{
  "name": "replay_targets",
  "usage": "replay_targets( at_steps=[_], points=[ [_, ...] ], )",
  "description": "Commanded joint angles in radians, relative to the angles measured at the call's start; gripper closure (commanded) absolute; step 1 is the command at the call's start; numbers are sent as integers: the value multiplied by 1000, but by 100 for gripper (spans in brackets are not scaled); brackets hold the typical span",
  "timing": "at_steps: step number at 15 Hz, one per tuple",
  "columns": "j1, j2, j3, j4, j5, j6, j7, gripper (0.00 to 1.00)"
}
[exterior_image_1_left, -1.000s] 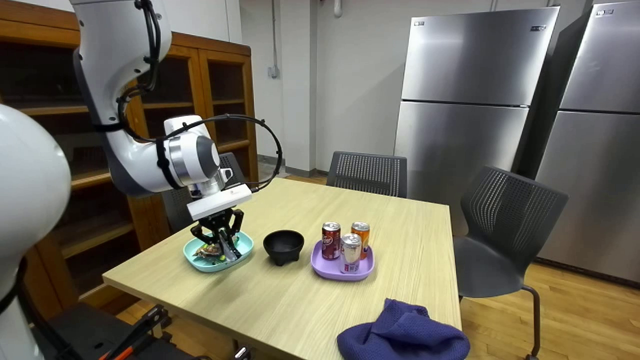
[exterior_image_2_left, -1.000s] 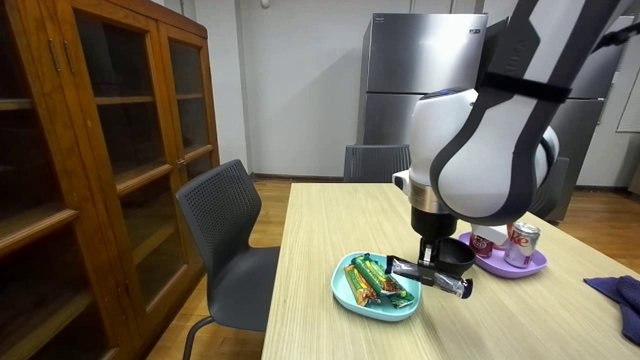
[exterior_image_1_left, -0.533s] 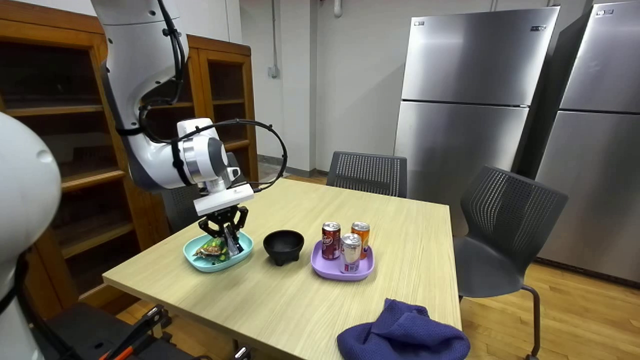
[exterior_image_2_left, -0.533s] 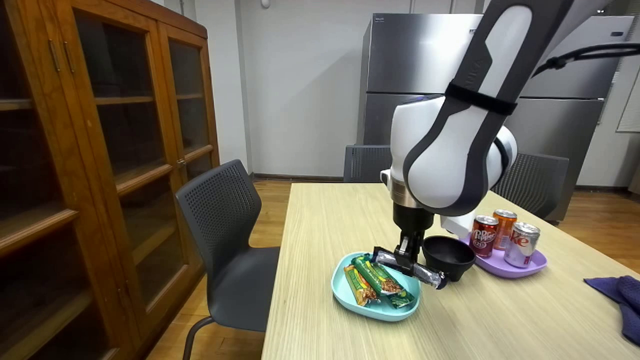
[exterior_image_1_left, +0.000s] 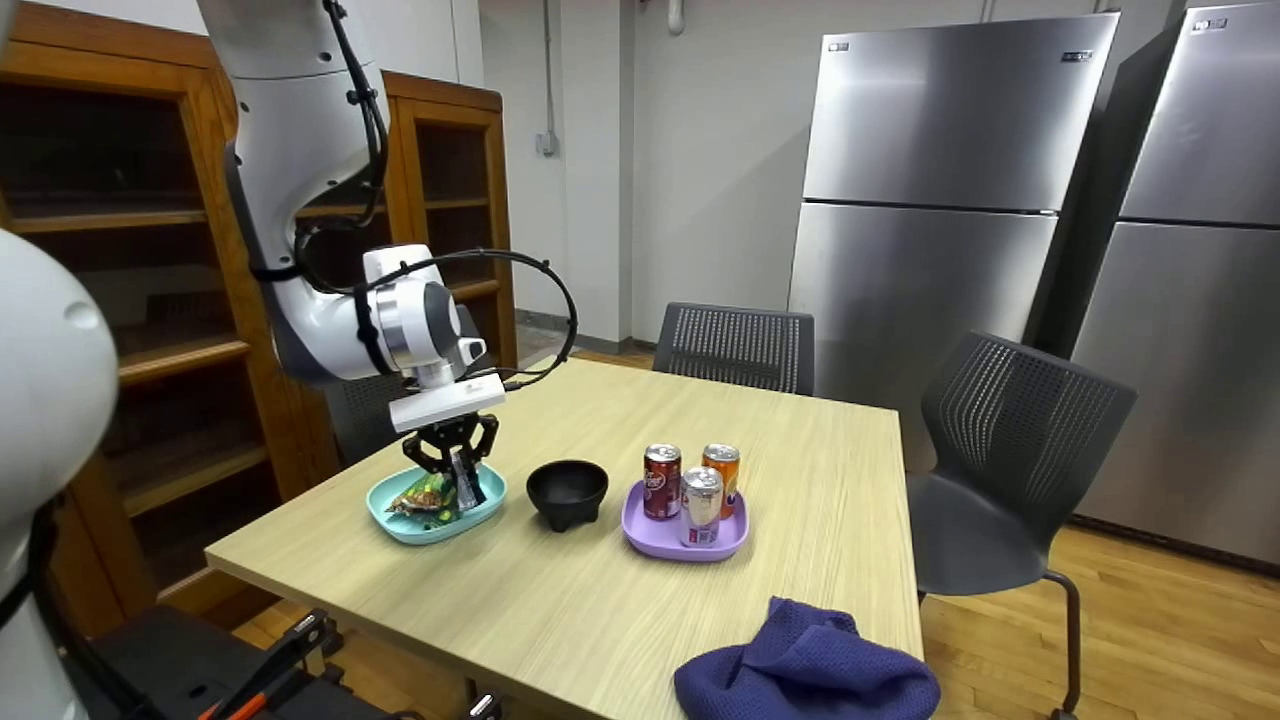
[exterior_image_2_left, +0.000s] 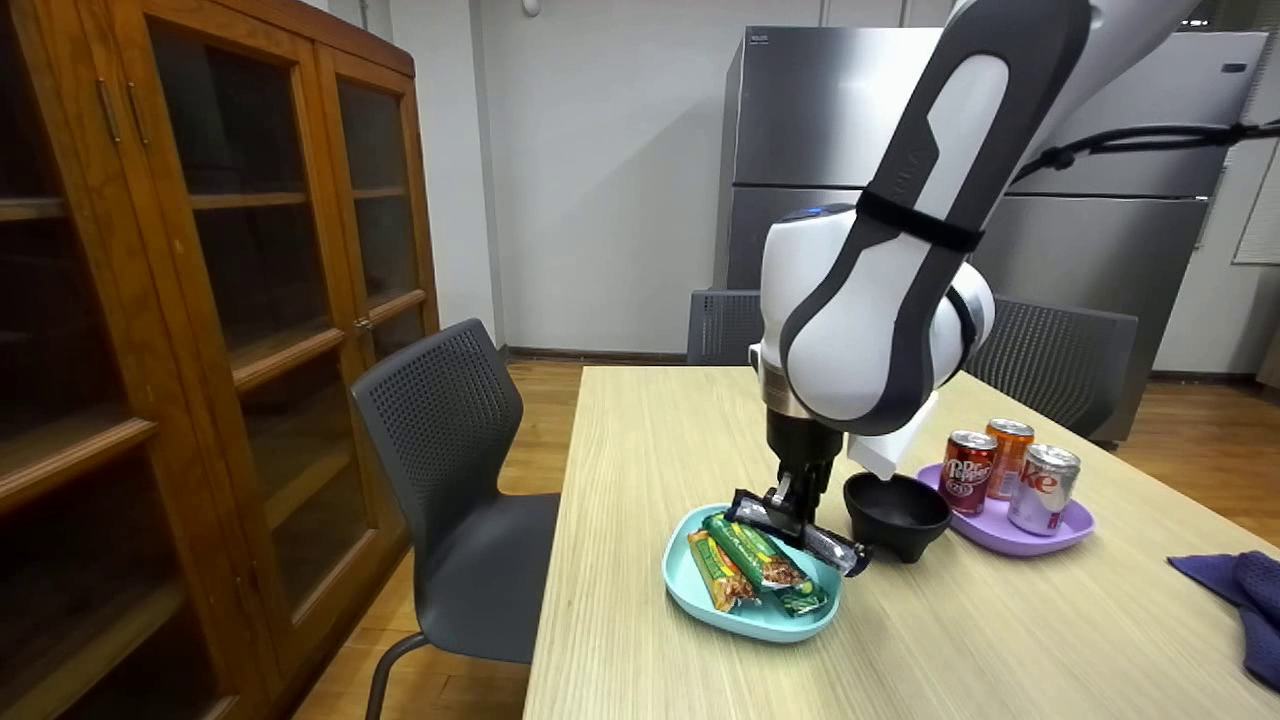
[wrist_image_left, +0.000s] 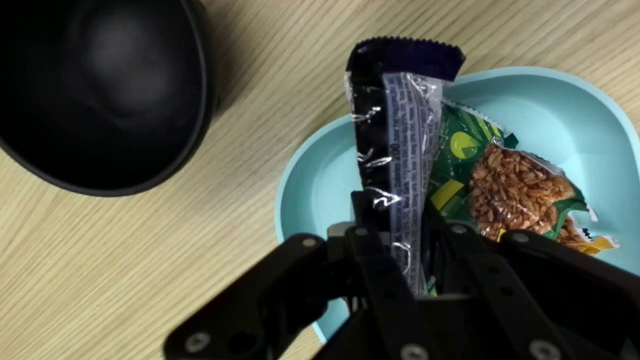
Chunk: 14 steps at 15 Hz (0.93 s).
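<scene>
The jaws clamp a dark bar (wrist_image_left: 390, 135) about its middle, one end at twelve o'clock in the wrist view. It is over a plate (wrist_image_left: 545, 115); contact is unclear. At three o'clock, other bars (wrist_image_left: 515, 195) lie on the plate. On the surface (wrist_image_left: 235, 225), a bowl (wrist_image_left: 120, 100) stands at ten o'clock. In an exterior view, a tray (exterior_image_2_left: 995, 533) with three cans (exterior_image_2_left: 1010, 455) sits at the bowl's three o'clock, a cloth (exterior_image_2_left: 1240, 585) at the tray's four.

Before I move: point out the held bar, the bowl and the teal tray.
held bar (wrist_image_left: 400, 145): wrist view, on the pale printed strip of its wrapper.
bowl (exterior_image_1_left: 567, 507): in an exterior view, on its outer wall.
teal tray (exterior_image_2_left: 752, 628): in an exterior view, on its near wall.
</scene>
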<state>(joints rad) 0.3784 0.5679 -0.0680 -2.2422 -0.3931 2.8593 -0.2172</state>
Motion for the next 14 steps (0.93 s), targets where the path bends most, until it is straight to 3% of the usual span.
replay_targets(
  at_steps=[1, 14],
  points=[
    [-11, 15, 16, 39, -6, -32, 71, 94],
    [1, 63, 10, 70, 15, -25, 208, 94]
  ],
)
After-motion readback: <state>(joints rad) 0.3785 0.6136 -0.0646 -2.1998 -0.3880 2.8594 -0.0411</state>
